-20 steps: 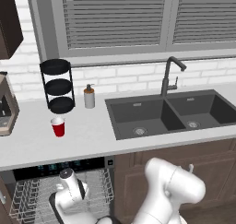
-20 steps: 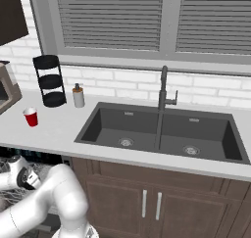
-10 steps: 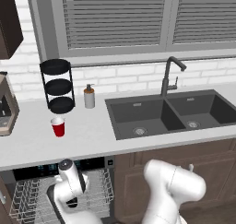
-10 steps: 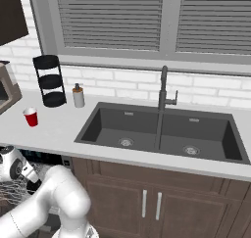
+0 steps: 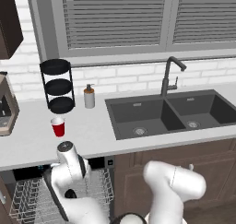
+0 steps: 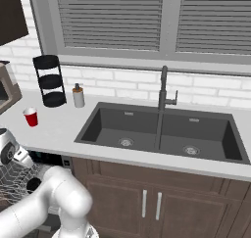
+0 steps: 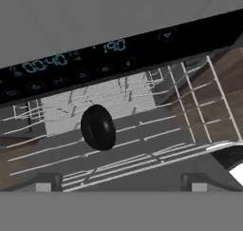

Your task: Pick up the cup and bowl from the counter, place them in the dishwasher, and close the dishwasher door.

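The bowl [image 7: 98, 127] is seen in the left middle of the hand view, tipped on edge among the white wires of the rack [image 7: 156, 130], just below the black control strip [image 7: 95, 63] of the dishwasher [image 5: 64, 195]. No finger is touching it. The claw [image 7: 121, 186] is spread wide, with one dark fingertip [image 7: 45, 182] low on the left, the other low on the right, and nothing between them. The bowl is judged to be delivered, so that half of the loading looks done.

The cup [image 5: 58, 126] is still standing upright on the counter [image 5: 92, 135], at left of centre in the left base view, in front of the three-tier stand [image 5: 57, 85] and well apart from the sink [image 5: 170, 112]. The soap bottle [image 5: 89, 97] stands up and to its right.

The step in hand is judged to be the pull-out from the rack. The claw is best lifted straight back and up, so the wires and the tipped bowl are not clipped. The cup should then be approached with the fingers kept wide and closed on its wall below the white rim. The soap bottle and stand should be given room.
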Robot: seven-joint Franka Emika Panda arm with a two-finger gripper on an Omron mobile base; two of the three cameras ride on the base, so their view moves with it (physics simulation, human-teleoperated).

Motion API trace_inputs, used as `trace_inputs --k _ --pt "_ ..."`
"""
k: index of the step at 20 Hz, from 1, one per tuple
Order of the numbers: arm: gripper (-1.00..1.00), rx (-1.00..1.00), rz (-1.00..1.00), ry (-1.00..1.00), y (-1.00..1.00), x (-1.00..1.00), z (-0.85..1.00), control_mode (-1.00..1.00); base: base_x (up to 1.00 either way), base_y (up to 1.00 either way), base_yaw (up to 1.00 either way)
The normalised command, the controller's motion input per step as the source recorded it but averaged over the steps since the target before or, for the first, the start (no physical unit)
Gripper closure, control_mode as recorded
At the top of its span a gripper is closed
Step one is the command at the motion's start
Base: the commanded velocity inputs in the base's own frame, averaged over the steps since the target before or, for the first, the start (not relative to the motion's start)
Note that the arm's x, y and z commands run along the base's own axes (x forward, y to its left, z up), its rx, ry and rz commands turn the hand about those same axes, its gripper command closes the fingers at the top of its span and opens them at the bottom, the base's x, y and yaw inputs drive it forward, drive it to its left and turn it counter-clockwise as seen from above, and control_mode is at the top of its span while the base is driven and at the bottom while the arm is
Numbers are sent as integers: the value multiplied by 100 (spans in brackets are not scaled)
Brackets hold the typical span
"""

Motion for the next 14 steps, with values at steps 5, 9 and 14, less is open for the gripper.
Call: trace_inputs --k 5,9,14 --pt "-100 0 22 -6 -1 -30 100 -100 0 0 0" --pt "-100 2 12 -17 -15 -3 100 -100 0 0 0" --pt "-100 19 1 -22 -34 0 99 -100 0 0 0"
